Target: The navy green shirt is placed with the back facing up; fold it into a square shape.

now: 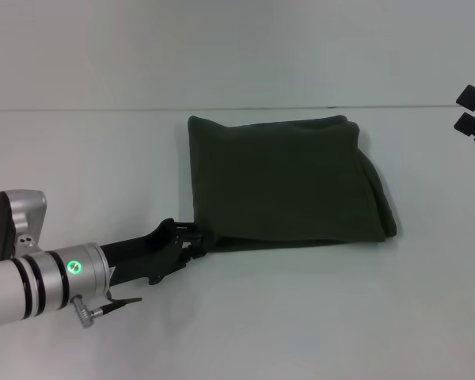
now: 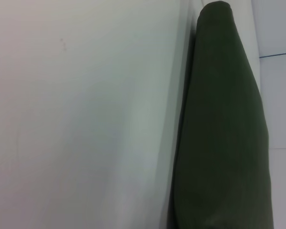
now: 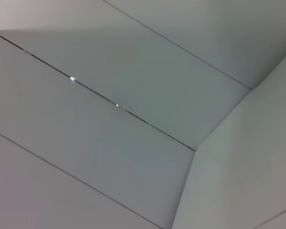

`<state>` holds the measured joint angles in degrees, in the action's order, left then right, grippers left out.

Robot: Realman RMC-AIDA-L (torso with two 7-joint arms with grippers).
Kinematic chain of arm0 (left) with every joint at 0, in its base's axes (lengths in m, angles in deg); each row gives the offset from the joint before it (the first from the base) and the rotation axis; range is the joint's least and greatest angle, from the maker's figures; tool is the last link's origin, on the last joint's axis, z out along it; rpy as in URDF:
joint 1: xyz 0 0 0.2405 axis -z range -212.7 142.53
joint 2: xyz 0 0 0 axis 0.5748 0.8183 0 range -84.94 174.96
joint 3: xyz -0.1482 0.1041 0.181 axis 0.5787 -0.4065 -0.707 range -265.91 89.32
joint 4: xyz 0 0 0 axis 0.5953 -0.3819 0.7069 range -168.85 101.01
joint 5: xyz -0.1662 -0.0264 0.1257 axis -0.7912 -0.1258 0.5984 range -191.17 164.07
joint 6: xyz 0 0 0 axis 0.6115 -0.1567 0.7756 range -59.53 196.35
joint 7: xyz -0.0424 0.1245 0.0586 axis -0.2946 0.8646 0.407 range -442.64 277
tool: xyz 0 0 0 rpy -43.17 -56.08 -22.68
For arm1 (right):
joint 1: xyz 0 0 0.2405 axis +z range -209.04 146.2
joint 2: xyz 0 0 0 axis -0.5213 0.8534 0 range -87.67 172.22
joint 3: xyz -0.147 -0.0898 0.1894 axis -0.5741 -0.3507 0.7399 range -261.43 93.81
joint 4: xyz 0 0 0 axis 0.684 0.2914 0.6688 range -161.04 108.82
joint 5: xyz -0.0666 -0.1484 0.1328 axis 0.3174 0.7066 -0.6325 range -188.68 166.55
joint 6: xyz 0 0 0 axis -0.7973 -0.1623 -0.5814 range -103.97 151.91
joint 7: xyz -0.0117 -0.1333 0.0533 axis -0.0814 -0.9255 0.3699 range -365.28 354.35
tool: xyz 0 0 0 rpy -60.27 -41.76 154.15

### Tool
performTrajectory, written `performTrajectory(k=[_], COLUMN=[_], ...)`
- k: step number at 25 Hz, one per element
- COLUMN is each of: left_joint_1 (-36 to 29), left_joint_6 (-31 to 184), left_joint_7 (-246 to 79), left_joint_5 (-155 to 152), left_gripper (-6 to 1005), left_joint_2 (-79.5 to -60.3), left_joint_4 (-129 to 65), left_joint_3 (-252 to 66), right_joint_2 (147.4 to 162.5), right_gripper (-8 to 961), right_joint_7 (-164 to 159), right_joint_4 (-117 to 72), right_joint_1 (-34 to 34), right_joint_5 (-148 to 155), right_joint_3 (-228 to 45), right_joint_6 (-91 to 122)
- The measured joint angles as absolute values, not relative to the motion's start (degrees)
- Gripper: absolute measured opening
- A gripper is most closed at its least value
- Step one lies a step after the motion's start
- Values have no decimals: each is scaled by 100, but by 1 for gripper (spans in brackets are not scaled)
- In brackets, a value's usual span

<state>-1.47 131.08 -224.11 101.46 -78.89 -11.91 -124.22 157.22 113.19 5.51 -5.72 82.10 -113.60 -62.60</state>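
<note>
The navy green shirt lies folded into a rough square on the white table, plain fabric up, with its layered edges at the right and near sides. My left gripper sits low on the table at the shirt's near left corner, touching or almost touching the cloth. In the left wrist view the shirt runs as a long dark fold beside bare table. My right gripper hangs at the far right edge of the head view, well away from the shirt, open and holding nothing.
The white table spreads around the shirt on all sides, meeting a pale wall behind. The right wrist view shows only pale wall or ceiling panels.
</note>
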Motion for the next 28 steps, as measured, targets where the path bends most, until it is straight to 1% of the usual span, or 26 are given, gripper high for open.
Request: performTrajectory(k=[2,7,10,15,26,28], left_joint_1=[-146,-154,-171,-251,-975,-1045], left_joint_6=[13089,13067,13105,13351,14035,14095], left_joint_7=[-22410,-22395,-22317,-22141,-22203,-22205], left_joint_5=[10147,10156,10176,10267,10448,10452], left_gripper=[574,337,99,36,32,46], left_joint_2=[-7891,-7892,-7892,-7864,-7866,-7864], left_joint_4=[-1191,-1191,-1178,-1135,-555,-496], left_joint_3=[-12423,-12425,-12431,-12436,-12326,-12277], right_joint_2=[15723,15724,15722,15715,15742,15747], right_gripper=[835,835,835,833,828,828], right_joint_7=[11319,11319,11318,11318,11332,11333], right_joint_4=[551,551,528,517,500,499], right_joint_1=[-572,-577,-577,-575,-567,-551], right_joint_5=[8210,8210,8210,8210,8211,8220], right_joint_3=[-11360,-11353,-11352,-11348,-11333,-11341], right_joint_6=[-6260,-6260,-6259,-6246,-6257,-6258])
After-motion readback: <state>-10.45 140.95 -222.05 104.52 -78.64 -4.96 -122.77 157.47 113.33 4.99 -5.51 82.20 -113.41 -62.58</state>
